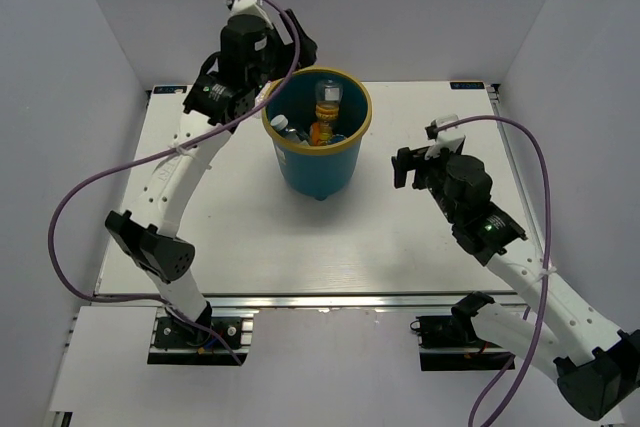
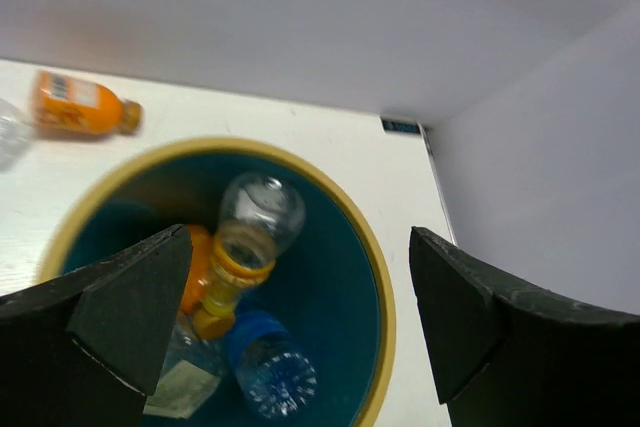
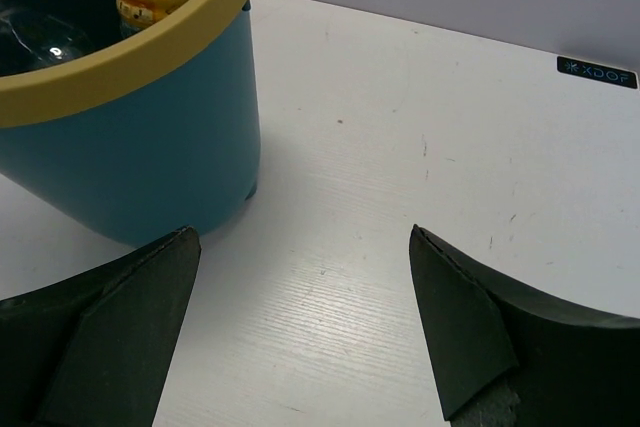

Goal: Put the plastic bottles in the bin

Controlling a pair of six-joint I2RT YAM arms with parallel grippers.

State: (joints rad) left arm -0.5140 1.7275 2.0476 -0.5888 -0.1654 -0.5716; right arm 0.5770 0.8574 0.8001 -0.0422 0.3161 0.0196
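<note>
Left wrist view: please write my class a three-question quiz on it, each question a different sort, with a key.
1. Fill in: the round dark teal plastic bin has a ____ rim.
2. The stubby orange plastic bottle at upper left lies: A in the bin; B on the white table; C on the bin's rim.
3. True or false: the left gripper is shut on a bottle.
Key: 1 yellow-tan; 2 B; 3 false.
</note>
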